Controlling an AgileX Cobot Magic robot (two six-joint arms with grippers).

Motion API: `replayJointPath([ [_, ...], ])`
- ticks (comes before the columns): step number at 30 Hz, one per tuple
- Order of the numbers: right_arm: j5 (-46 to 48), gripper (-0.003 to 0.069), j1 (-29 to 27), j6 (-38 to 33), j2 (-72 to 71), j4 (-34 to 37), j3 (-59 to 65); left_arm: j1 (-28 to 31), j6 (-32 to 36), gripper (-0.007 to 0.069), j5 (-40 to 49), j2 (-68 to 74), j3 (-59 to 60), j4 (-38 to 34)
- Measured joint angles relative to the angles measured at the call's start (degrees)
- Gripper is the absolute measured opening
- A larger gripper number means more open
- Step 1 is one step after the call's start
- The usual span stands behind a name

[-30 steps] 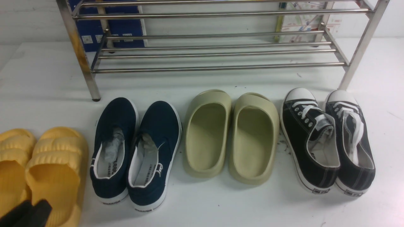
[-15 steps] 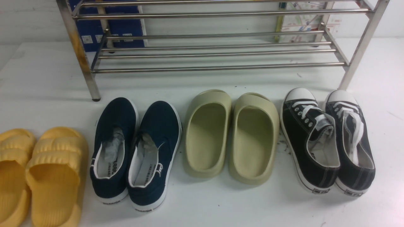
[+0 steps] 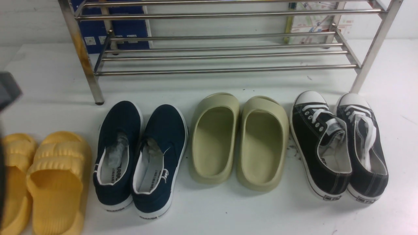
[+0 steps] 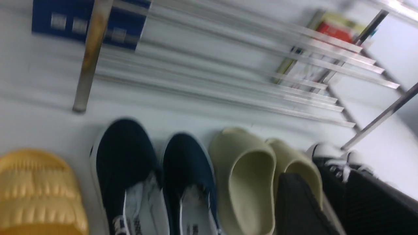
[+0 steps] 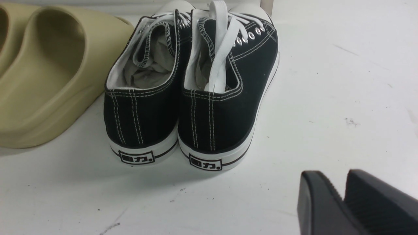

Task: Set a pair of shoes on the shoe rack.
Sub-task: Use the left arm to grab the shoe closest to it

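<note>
The pair of shoes, two navy slip-ons with white soles, stands side by side on the white table: the left shoe and the right shoe, toes toward the shoe rack. The blurred left wrist view shows both navy shoes and the rack beyond them. My left gripper hovers open, its dark fingers empty. Only a dark blurred part of the left arm shows in the front view. My right gripper is slightly open and empty, low over the table behind the black sneakers.
Olive slides stand right of the navy shoes, with black lace-up sneakers beyond them. Yellow slides lie at the far left. A blue box and a printed card stand behind the rack.
The dark gripper at the front view's lower left corner left that view; a blurred part of the left arm now shows higher on the left edge. No shoe has moved.
</note>
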Motion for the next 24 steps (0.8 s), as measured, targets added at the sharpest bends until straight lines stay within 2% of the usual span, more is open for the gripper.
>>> replayJointPath([
  [6, 0.0, 0.0177, 0.0, 0.0, 0.0, 0.0, 0.0, 0.0, -6.0, 0.0237, 0.8, 14.4, -0.7, 0.1],
  [12, 0.0, 0.0184, 0.0, 0.0, 0.0, 0.0, 0.0, 0.0, -1.1, 0.0237, 5.4, 30.4, -8.2, 0.0],
  [19, 0.0, 0.0193, 0.0, 0.0, 0.0, 0.0, 0.0, 0.0, 0.3, 0.0241, 8.5, 43.5, -12.4, 0.5],
  [24, 0.0, 0.0199, 0.0, 0.0, 0.0, 0.0, 0.0, -3.1, -2.3, 0.026, 8.1, 47.4, -12.8, 7.4],
])
